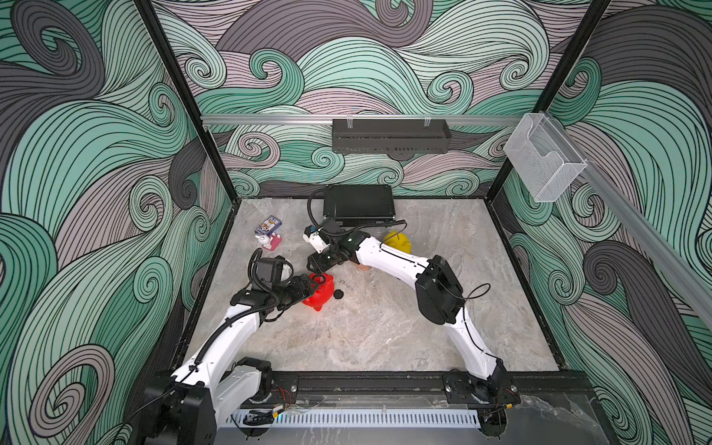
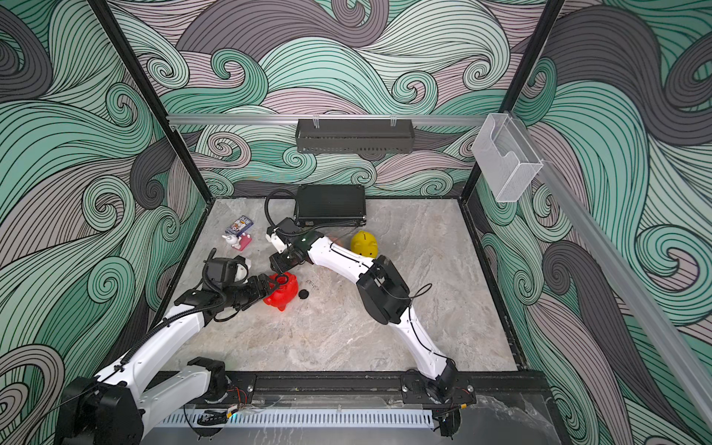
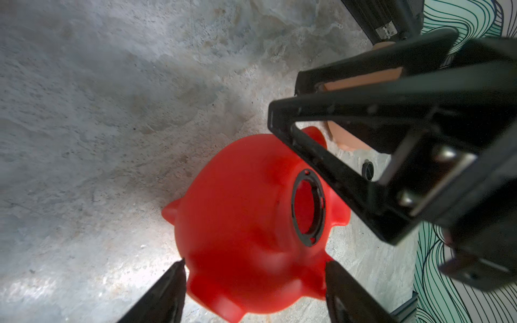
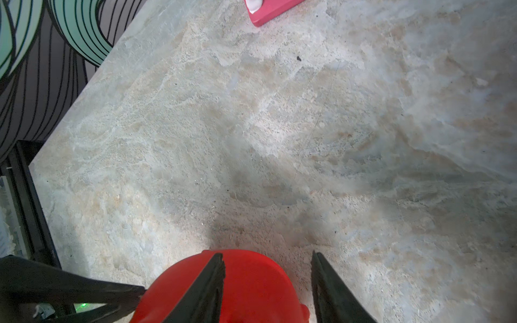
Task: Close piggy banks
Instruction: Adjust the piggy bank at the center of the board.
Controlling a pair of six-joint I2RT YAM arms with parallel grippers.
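The red piggy bank (image 1: 319, 294) (image 2: 283, 294) lies left of centre with its round belly hole, rimmed by a black ring (image 3: 293, 201), turned upward and uncovered. My left gripper (image 3: 254, 270) (image 1: 310, 284) is open, one finger on each side of the red body. My right gripper (image 4: 267, 260) (image 1: 314, 266) hovers open and empty just above the same pig. A black round plug (image 1: 338, 294) (image 3: 367, 170) lies on the table beside it. The yellow piggy bank (image 2: 364, 243) stands upright behind the right arm. The peach-pink one (image 3: 347, 139) is mostly hidden under that arm.
A black box (image 1: 358, 206) sits at the back wall. A small card box (image 1: 267, 225) and a white figure on a pink base (image 1: 269, 240) stand at the back left. The right forearm (image 1: 389, 258) crosses the middle of the marble table (image 1: 385, 327).
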